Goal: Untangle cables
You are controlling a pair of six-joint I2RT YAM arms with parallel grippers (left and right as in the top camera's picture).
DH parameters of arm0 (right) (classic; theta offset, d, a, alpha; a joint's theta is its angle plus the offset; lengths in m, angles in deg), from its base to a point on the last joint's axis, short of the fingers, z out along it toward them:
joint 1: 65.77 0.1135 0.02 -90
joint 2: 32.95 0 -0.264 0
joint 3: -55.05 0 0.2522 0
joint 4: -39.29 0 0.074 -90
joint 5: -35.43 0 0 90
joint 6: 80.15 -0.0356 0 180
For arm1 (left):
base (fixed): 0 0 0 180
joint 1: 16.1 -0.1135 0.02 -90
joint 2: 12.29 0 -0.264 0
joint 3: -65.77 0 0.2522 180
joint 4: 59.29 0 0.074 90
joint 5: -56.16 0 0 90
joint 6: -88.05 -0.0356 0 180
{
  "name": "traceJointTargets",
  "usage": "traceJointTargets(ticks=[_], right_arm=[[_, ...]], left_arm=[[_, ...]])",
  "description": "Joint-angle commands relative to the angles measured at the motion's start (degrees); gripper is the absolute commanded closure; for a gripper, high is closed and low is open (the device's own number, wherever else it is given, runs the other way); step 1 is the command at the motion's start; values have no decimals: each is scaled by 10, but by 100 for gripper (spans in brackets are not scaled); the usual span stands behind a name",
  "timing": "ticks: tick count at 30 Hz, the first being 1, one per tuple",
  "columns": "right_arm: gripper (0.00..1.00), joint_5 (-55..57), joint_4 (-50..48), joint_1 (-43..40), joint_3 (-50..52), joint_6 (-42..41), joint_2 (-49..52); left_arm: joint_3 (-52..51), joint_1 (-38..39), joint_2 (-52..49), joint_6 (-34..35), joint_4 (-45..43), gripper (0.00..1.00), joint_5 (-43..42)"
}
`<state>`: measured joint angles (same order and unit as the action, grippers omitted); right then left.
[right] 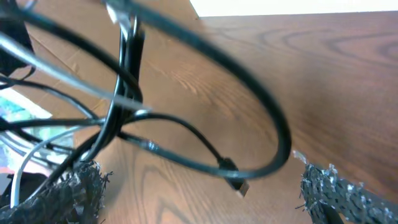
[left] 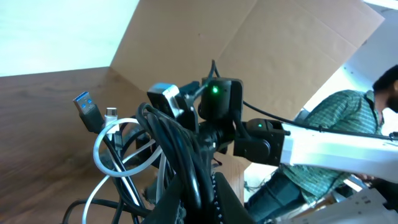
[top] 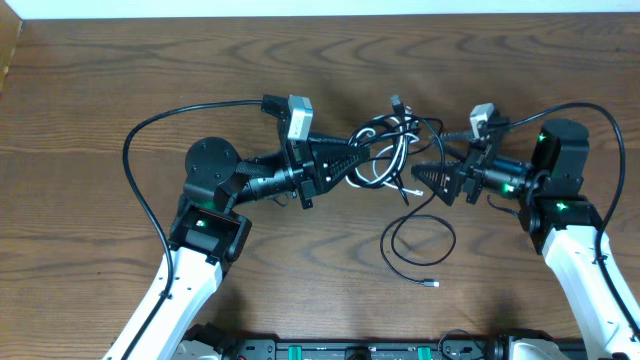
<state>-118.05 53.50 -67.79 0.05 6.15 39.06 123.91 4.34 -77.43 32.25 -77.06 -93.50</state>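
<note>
The cables (top: pixel 392 140) form a black and white tangle at mid table, lifted by my left gripper (top: pixel 362 157), which is shut on it. In the left wrist view that gripper (left: pixel 208 198) pinches thick black strands, with a white loop (left: pixel 111 155) and a blue plug (left: pixel 86 109) hanging to the left. My right gripper (top: pixel 421 180) stands open just right of the tangle. From the right wrist, its fingers (right: pixel 341 191) are spread wide, with a black cable loop (right: pixel 273 124) and a small plug end (right: pixel 234 178) hanging above the gap. Nothing is gripped between them.
One black cable trails from the tangle into a loop (top: pixel 418 243) lying on the wooden table (top: pixel 150 60), ending in a plug (top: pixel 431 284). Thick arm wires (top: pixel 150 130) arc beside both arms. A person in a green shirt (left: pixel 348 121) sits beyond the table.
</note>
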Motion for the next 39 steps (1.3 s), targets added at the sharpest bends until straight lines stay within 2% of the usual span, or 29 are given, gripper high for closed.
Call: traceJointTargets(ticks=[1,6,15,22,24,39], right_arm=[[1,11,-15,-1,2,-54,5],[1,25,-26,-1,2,-80,5],[1,50,-22,-2,2,-81,5],[1,48,-17,-2,2,-74,5],[1,49,-19,-2,2,-74,5],[1,49,-99,1,2,-74,5]], left_arm=[[12,0,12,-9,-9,93,-31],[12,20,12,-5,-10,93,-31],[12,23,12,-6,-9,92,-10],[12,-2,12,-15,2,92,8],[12,-16,12,-39,25,92,7],[12,-32,12,-39,45,93,-49]])
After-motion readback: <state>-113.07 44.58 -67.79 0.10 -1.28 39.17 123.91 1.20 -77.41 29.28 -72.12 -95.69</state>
